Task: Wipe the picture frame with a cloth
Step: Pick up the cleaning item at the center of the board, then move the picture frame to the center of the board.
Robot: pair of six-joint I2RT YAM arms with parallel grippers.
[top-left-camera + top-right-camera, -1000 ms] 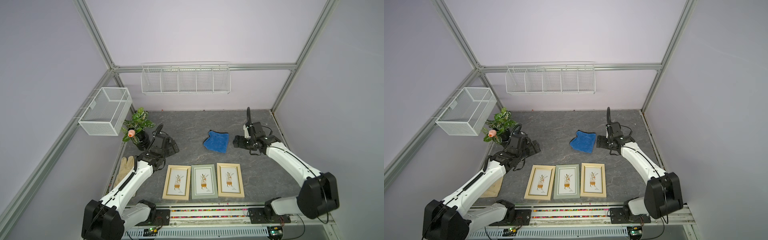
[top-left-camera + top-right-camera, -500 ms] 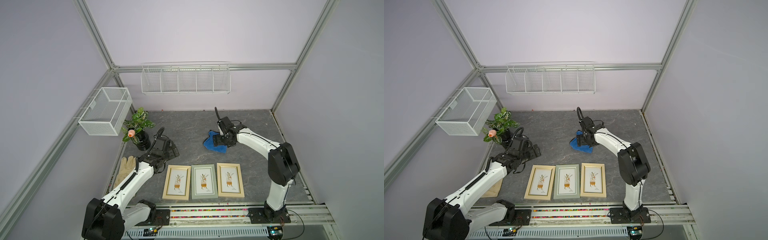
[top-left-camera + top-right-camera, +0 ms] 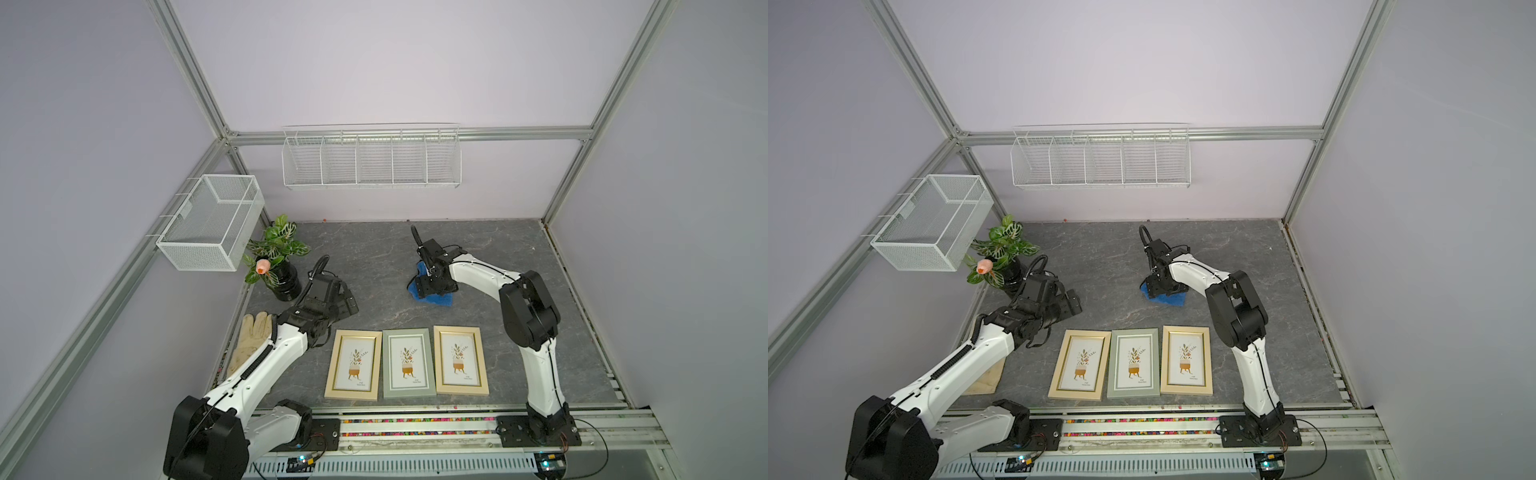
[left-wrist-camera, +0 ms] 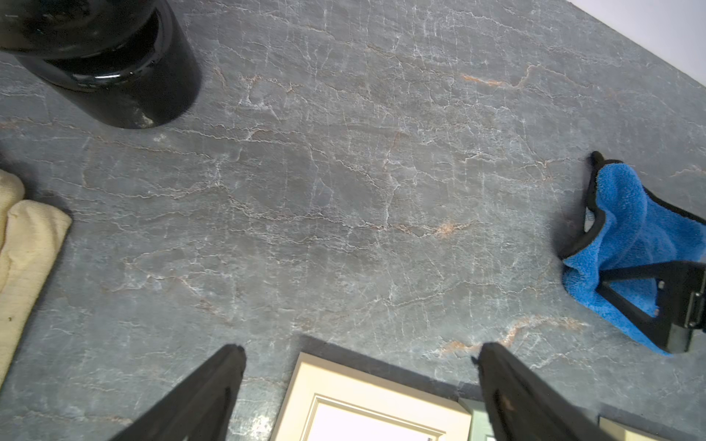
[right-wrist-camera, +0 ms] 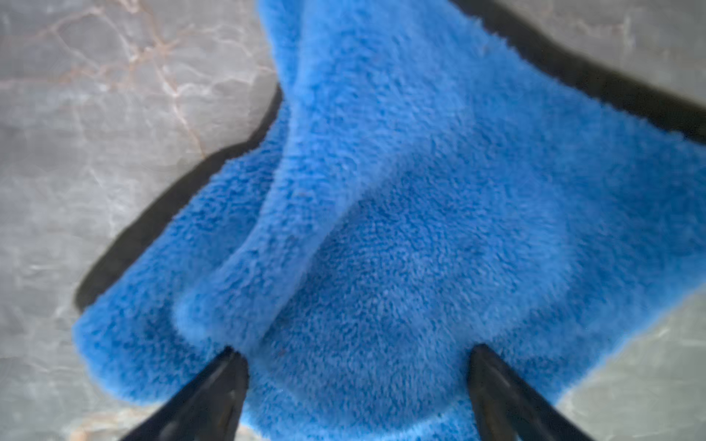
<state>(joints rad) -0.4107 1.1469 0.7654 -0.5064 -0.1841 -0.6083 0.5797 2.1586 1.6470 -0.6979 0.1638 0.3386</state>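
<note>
Three picture frames lie side by side near the front edge in both top views: a cream one (image 3: pixel 353 365) (image 3: pixel 1080 364), a grey-green one (image 3: pixel 408 363) (image 3: pixel 1134 362) and a gold one (image 3: pixel 460 360) (image 3: pixel 1186 360). Behind them lies the crumpled blue cloth (image 3: pixel 439 299) (image 3: pixel 1169 300) (image 4: pixel 630 229) (image 5: pixel 420 191). My right gripper (image 3: pixel 430 286) (image 3: pixel 1160 286) (image 5: pixel 353 353) is down on it, jaws wide apart, both tips pressed into the plush. My left gripper (image 3: pixel 347 305) (image 3: pixel 1071 303) (image 4: pixel 359 349) hovers open just behind the cream frame's (image 4: pixel 374 397) far edge, holding nothing.
A potted plant (image 3: pixel 278 266) in a black pot (image 4: pixel 114 76) stands at the back left. A beige glove (image 3: pixel 249 340) (image 4: pixel 23 248) lies by the left edge. A wire basket (image 3: pixel 212 220) hangs on the left wall and a wire shelf (image 3: pixel 370 158) on the back wall.
My right gripper swung left from beside the cloth, came down onto it, and its jaws have narrowed a little. The left arm shifted only slightly.
</note>
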